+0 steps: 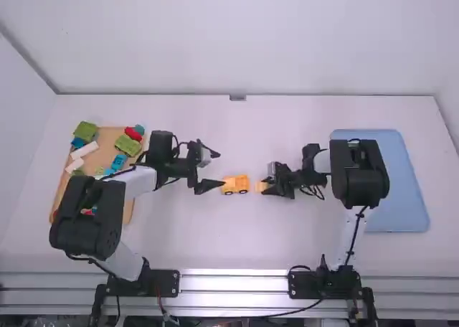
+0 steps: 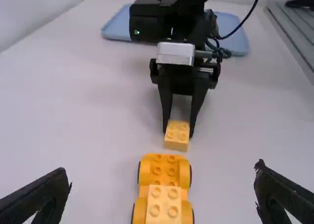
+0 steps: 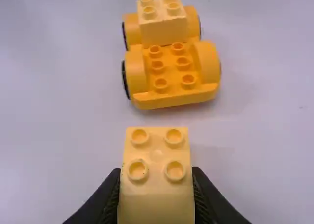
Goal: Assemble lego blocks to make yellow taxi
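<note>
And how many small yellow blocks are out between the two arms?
2. One block sits on the wheeled yellow base; the other block is held in the right gripper. More could be hidden among the pieces in the tan tray.

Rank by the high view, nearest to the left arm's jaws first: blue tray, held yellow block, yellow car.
1. Yellow car: just right of the left jaws.
2. Held yellow block: between the right jaws, beyond the car.
3. Blue tray: far right side of the table.
</note>
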Controlling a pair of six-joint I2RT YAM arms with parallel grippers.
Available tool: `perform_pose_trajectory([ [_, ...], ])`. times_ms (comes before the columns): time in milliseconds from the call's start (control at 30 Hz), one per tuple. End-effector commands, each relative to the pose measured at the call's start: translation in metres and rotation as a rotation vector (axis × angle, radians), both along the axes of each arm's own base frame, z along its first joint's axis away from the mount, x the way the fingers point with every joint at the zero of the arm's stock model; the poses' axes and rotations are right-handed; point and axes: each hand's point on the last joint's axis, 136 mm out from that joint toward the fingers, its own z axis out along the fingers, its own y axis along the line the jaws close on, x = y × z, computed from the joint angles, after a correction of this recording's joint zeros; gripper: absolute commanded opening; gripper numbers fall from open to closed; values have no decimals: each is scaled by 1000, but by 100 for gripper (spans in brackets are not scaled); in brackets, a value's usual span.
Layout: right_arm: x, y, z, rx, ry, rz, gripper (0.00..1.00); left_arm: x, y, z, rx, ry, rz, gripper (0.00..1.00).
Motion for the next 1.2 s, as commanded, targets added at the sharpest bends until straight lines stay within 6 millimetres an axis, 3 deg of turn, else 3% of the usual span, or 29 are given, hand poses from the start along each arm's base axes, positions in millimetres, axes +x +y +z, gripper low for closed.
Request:
perform_pose_trajectory([
  [0,7,-6,3,-63,1,9,17,-11,-13,-6,0,1,-55,99],
  [233,9,-1,33,-85,-31,145,16,-17,-33,-49,128,-14,-86,99],
  [367,16,0,46,-81,-23,152,15,-19,-39,-61,127,-15,-111,99],
  [633,19,17,55,-80,-45,197,17,-10,-36,-94,156,8,-79,99],
  [933,19,35,64,-64,-40,202,17,-3,-36,-110,158,53,-34,99],
  [1167,27,36,79,-72,-41,150,15,-1,-33,-117,198,58,-7,99],
])
